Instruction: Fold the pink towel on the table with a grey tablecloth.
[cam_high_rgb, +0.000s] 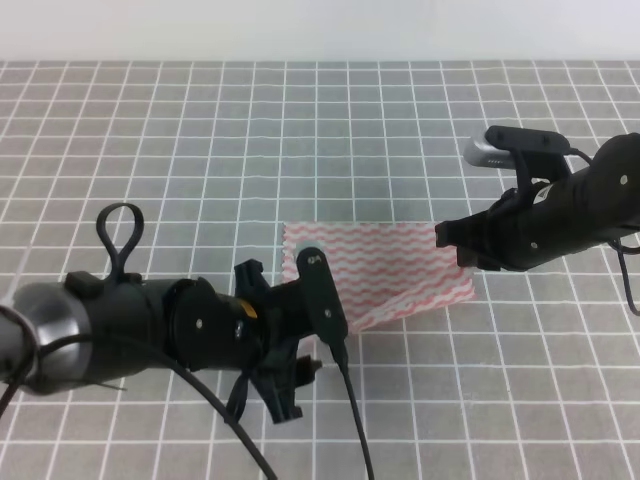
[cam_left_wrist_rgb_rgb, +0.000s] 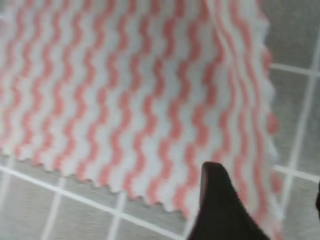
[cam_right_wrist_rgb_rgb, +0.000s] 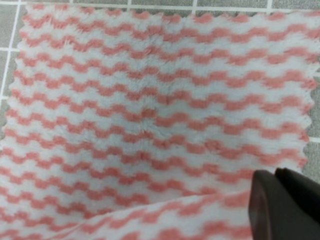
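Observation:
The pink towel (cam_high_rgb: 385, 268) lies near the middle of the table with a grey tablecloth (cam_high_rgb: 200, 150), and its near edge is lifted into a fold. My left gripper (cam_high_rgb: 316, 345) is at the towel's near-left corner and stands open. The left wrist view shows one dark finger (cam_left_wrist_rgb_rgb: 220, 210) over the striped pink towel (cam_left_wrist_rgb_rgb: 125, 90) and the other at the right border. My right gripper (cam_high_rgb: 455, 245) is at the towel's right edge. In the right wrist view its fingers (cam_right_wrist_rgb_rgb: 265, 205) sit pressed together, and a raised crease of the pink towel (cam_right_wrist_rgb_rgb: 150, 110) runs into them.
Grey cloth printed with a white grid (cam_high_rgb: 520, 400) spreads out on every side of the towel. A pale wall strip (cam_high_rgb: 320, 25) borders the far edge. Black cables (cam_high_rgb: 355, 420) trail from the left arm toward the front.

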